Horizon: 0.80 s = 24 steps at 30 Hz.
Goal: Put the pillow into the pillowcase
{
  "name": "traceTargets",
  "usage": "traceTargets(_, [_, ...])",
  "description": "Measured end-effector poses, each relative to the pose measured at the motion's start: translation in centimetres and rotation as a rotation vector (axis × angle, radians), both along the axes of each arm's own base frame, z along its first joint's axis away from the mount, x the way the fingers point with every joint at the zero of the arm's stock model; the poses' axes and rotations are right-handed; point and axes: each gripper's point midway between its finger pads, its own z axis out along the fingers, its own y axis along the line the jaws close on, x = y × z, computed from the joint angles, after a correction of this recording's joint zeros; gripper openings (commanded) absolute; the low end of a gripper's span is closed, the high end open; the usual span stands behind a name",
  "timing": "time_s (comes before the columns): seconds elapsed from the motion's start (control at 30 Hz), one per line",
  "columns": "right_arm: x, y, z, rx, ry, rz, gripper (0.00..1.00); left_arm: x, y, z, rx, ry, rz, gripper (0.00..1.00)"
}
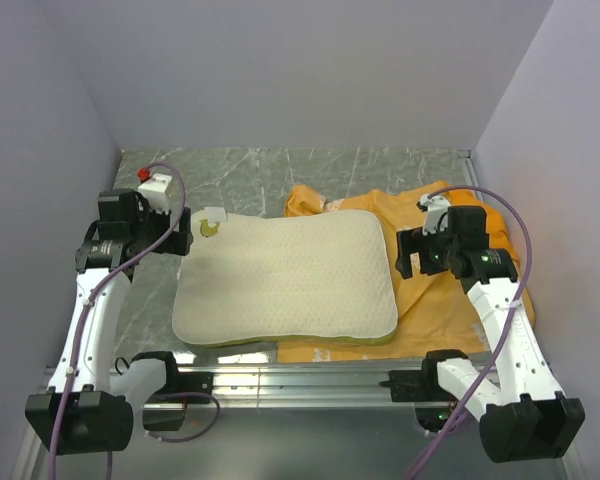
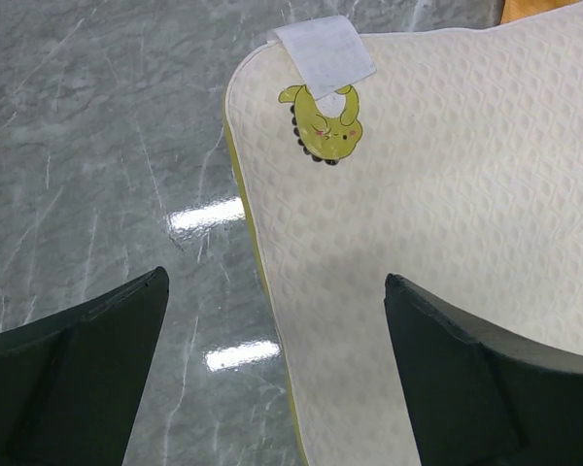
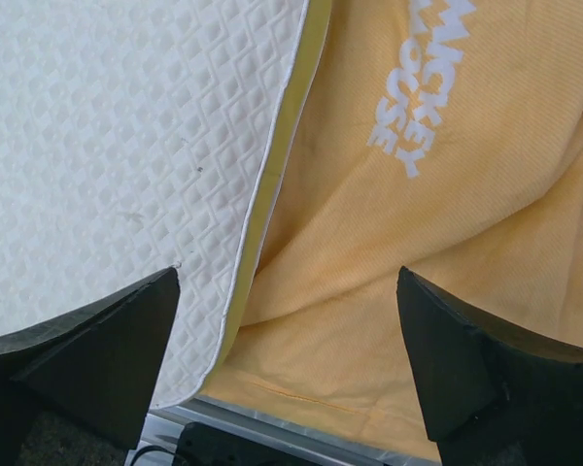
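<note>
The pillow (image 1: 285, 278), cream, dimpled and round-cornered, lies on top of the orange pillowcase (image 1: 425, 315), outside it. The top view and the left wrist view show its white tag (image 2: 323, 53); only the right one shows white lettering (image 3: 423, 83). The left gripper (image 2: 274, 282) and right gripper (image 3: 287, 277) are wide open and empty, over the pillow's side edges.

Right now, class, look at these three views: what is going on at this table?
Two robot arms are set to bag a pillow. It lies flat on top of the orange pillowcase, not inside it. The left gripper hovers open over the pillow's left edge, near its white tag; the right gripper hovers open over the right edge, where pillow meets fabric. Neither holds anything yet.
</note>
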Motion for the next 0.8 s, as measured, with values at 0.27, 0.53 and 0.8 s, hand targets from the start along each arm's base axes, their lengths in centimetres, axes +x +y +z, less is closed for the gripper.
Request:
traceTargets(0.27, [0.2, 0.3, -2.3, 0.017, 0.124, -0.015, 1.0, 0.3, -0.2, 0.6, -0.013, -0.028, 0.002, 0.99])
traceTargets(0.53, [2.1, 2.1, -4.8, 0.112, 0.315, -0.022, 1.0, 0.5, -1.4, 3.5, -0.061, -0.147, -0.048, 0.99])
traceTargets(0.8, [3.0, 4.1, -9.1, 0.211, 0.528, 0.004, 0.95, -0.5, -2.8, 6.7, -0.102, -0.267, -0.106, 0.99])
